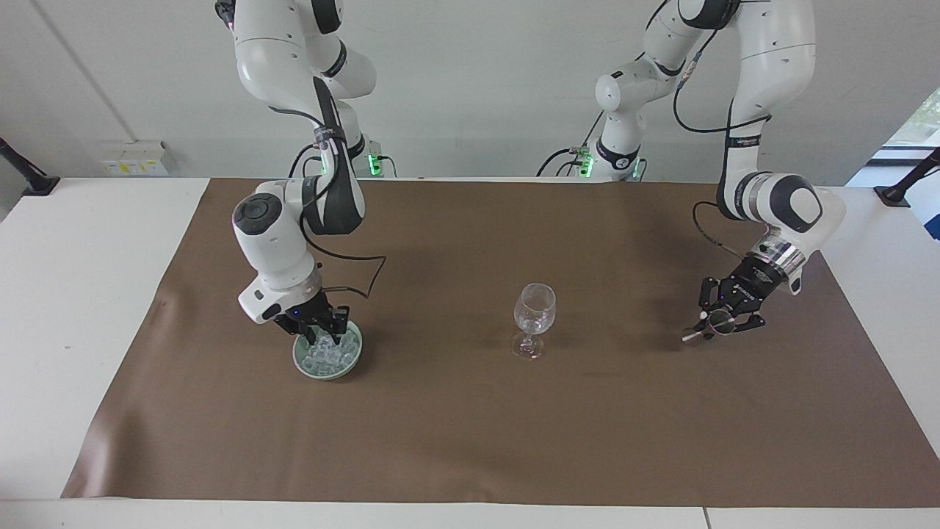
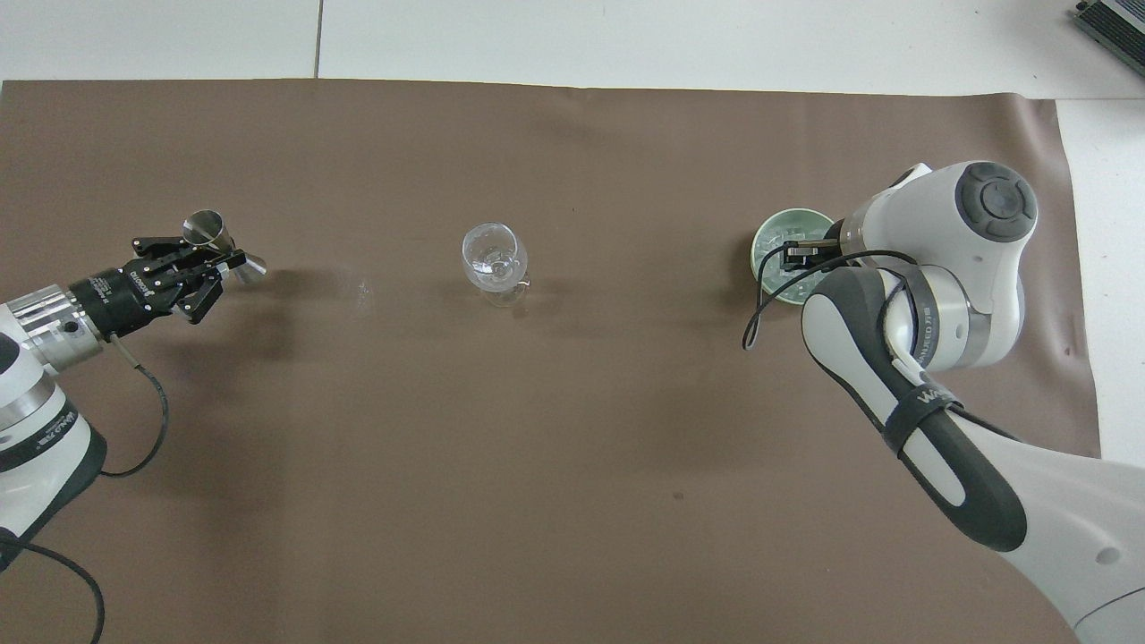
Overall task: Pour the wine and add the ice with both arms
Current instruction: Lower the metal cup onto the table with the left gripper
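A pale green bowl point(image 1: 299, 361) of small clear ice cubes point(image 1: 332, 358) stands toward the right arm's end of the table. My right gripper point(image 1: 322, 338) reaches down into the bowl, its fingers about half open among the cubes. In the overhead view the right gripper point(image 2: 803, 255) covers part of the bowl point(image 2: 769, 228). A clear stemmed glass point(image 1: 534, 312) stands upright at mid-table; it also shows in the overhead view point(image 2: 490, 255). My left gripper point(image 1: 718, 323) is shut on a tilted metal jigger point(image 1: 706, 326), low over the mat toward the left arm's end. The overhead view also shows the left gripper point(image 2: 213, 264) and the jigger point(image 2: 215, 234).
A brown mat point(image 1: 470, 426) covers most of the white table point(image 1: 73, 308). A black cable point(image 1: 360, 272) loops from the right arm's wrist just above the mat, nearer to the robots than the bowl.
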Available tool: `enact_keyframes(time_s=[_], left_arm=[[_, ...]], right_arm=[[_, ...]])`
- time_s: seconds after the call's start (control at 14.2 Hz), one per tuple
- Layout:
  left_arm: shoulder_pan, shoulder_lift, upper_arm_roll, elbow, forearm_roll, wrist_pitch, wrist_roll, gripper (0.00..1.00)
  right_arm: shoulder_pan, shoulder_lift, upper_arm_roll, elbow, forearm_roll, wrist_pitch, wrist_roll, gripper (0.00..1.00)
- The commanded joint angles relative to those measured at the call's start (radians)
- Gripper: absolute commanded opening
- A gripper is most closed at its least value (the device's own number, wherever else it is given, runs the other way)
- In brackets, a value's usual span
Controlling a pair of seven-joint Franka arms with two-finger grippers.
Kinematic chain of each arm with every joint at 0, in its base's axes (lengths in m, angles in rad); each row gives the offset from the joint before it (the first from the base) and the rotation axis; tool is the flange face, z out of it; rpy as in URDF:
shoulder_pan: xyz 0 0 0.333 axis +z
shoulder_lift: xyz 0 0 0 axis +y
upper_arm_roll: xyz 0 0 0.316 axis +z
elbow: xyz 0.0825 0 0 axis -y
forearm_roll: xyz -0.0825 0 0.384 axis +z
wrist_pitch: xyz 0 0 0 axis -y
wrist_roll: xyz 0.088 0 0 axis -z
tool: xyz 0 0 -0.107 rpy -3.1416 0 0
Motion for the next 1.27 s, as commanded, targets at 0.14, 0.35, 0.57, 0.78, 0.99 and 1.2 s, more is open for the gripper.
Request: enact_keyframes(time_s=[0.14, 0.35, 0.57, 0.78, 0.99, 1.2], left_arm=[[0.017, -0.004, -0.009, -0.05, -0.056, -0.017, 0.077, 0.0], [0.034, -0.001, -0.009, -0.069, -0.056, -0.022, 0.134, 0.0], [0.043, 0.01, -0.007, -0.07, -0.056, -0.04, 0.162, 0.0], [0.043, 0.012, -0.009, -0.076, -0.07, -0.039, 0.163, 0.0], [0.04, 0.01, -0.009, -0.084, -0.087, -0.039, 0.171, 0.0], [0.039, 0.01, -0.009, -0.086, -0.087, -0.037, 0.172, 0.0]], right_arm=[[-0.007, 0.005, 0.004, -0.011, 0.007, 0.046, 0.028, 0.52], [-0.007, 0.005, 0.004, -0.011, 0.007, 0.052, 0.034, 0.48], [-0.007, 0.007, 0.004, -0.009, 0.007, 0.054, 0.035, 0.43], [-0.006, 0.007, 0.004, -0.009, 0.007, 0.054, 0.037, 0.33], [-0.006, 0.009, 0.004, -0.006, 0.007, 0.052, 0.054, 0.19], [-0.003, 0.01, 0.004, 0.0, 0.007, 0.052, 0.061, 0.11]])
